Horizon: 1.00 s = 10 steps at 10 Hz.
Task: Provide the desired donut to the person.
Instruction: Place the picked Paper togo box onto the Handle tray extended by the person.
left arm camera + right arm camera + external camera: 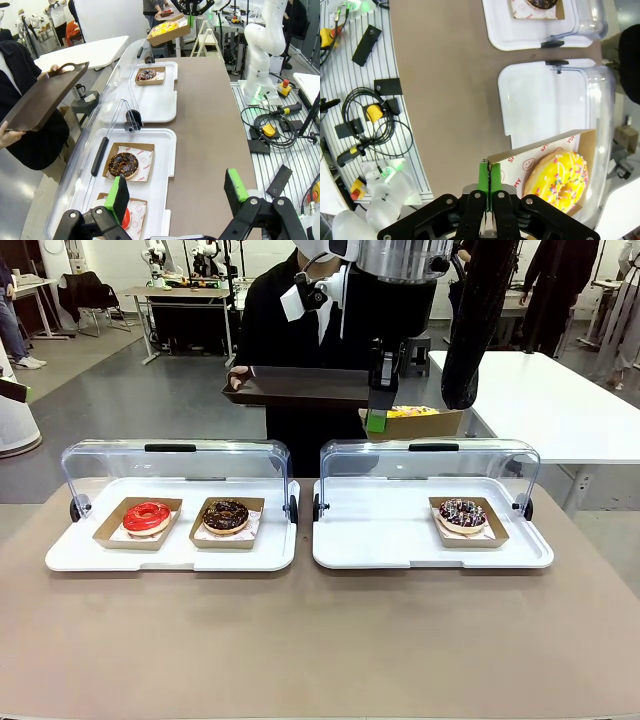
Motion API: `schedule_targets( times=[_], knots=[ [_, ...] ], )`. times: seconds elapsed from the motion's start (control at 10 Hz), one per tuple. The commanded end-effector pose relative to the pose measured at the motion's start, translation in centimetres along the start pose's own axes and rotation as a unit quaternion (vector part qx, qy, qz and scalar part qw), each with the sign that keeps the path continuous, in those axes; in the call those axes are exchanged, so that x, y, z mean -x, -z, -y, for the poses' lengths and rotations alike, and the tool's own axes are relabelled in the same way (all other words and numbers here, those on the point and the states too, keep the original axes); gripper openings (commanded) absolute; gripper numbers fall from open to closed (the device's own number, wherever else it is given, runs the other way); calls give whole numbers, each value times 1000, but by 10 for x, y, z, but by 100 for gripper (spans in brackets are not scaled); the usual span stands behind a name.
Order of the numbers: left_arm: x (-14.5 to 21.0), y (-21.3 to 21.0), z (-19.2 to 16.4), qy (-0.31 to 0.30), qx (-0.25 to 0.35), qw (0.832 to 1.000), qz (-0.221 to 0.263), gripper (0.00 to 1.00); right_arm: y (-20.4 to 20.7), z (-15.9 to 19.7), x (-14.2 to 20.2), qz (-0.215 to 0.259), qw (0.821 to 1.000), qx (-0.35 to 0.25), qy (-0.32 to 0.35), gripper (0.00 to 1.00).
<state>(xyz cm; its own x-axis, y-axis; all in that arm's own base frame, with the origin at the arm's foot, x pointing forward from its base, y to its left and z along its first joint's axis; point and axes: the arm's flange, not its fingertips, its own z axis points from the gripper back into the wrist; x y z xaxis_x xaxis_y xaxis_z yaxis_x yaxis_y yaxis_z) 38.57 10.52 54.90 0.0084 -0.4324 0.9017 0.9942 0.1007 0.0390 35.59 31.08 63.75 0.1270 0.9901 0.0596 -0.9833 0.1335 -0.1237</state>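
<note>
right gripper (489,169) clamps box (581,142) of yellow donut (571,167) (aloft) | left gripper (177,190) agape

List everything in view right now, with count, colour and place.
table: 1, brown, under both trays
left tray: 1, white, clear lid open, on the table
right tray: 1, white, clear lid open, beside it
red donut: 1, boxed, left tray
chocolate donut: 1, brown, boxed, left tray
sprinkled donut: 1, dark, boxed, right tray
yellow donut: 1, boxed, held up behind the right tray
serving tray: 1, dark brown, in the person's hands
person: 1, black overshirt, far side
left gripper: open, above the left tray's end
right gripper: shut on the yellow donut's box
</note>
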Motion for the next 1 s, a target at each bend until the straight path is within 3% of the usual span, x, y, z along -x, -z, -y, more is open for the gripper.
schedule_targets(
  times=[0.0,0.9],
  knots=[
    [-3,0,1,2,1,1000,8,100,2,-3,2,-4,1000,0,3,0],
    [-3,0,1,2,1,1000,8,100,2,-3,2,-4,1000,0,3,0]
  ],
)
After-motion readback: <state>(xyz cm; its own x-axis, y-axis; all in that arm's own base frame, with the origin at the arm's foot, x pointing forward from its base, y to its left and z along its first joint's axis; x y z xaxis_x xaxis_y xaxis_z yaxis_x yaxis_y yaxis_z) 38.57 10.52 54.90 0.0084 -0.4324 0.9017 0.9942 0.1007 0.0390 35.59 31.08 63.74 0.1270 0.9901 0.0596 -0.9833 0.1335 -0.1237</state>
